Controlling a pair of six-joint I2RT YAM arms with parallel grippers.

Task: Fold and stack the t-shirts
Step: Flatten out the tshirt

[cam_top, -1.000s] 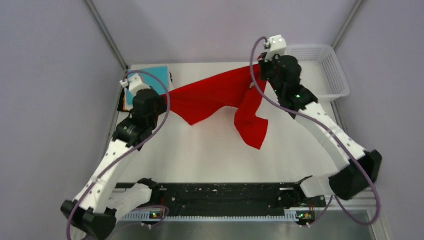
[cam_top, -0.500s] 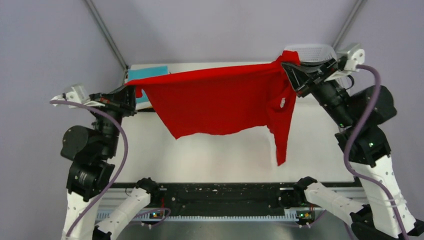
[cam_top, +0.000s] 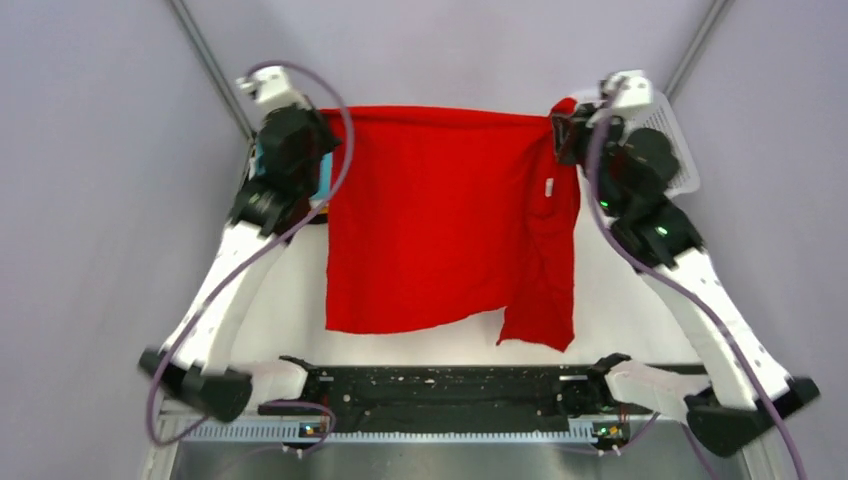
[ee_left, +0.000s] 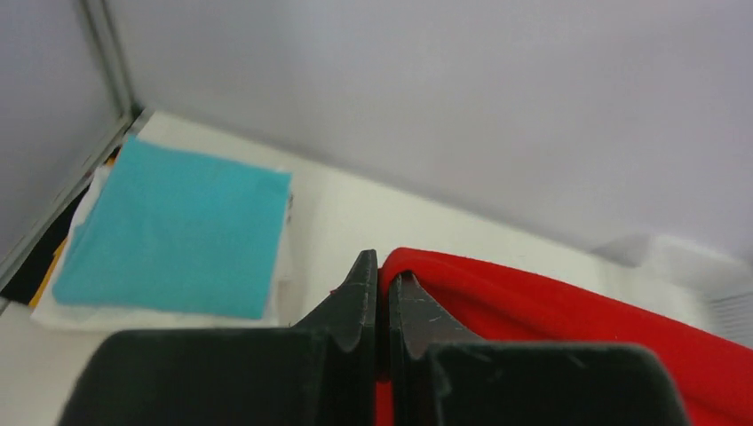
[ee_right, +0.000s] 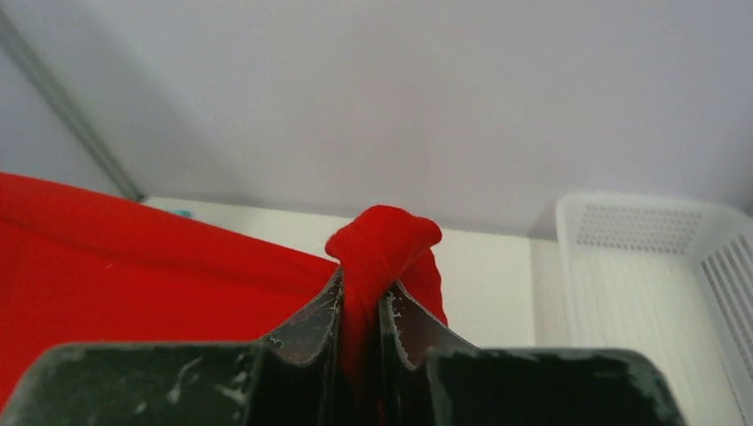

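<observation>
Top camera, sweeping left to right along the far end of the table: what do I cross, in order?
left gripper → red t-shirt → right gripper → white mesh basket. Both grippers are shut on the shirt's upper corners. The teal folded shirt overlaps the left arm, so it is left out.

The red t-shirt (cam_top: 440,220) is plain bright red, unprinted. Left of the black left hand (ee_left: 379,282) lies a teal shirt (ee_left: 173,226) over a white shirt (ee_left: 107,313). Right of the black right hand (ee_right: 360,306), the basket (ee_right: 657,266) is white perforated mesh. The counter (ee_left: 346,213) is white.
</observation>
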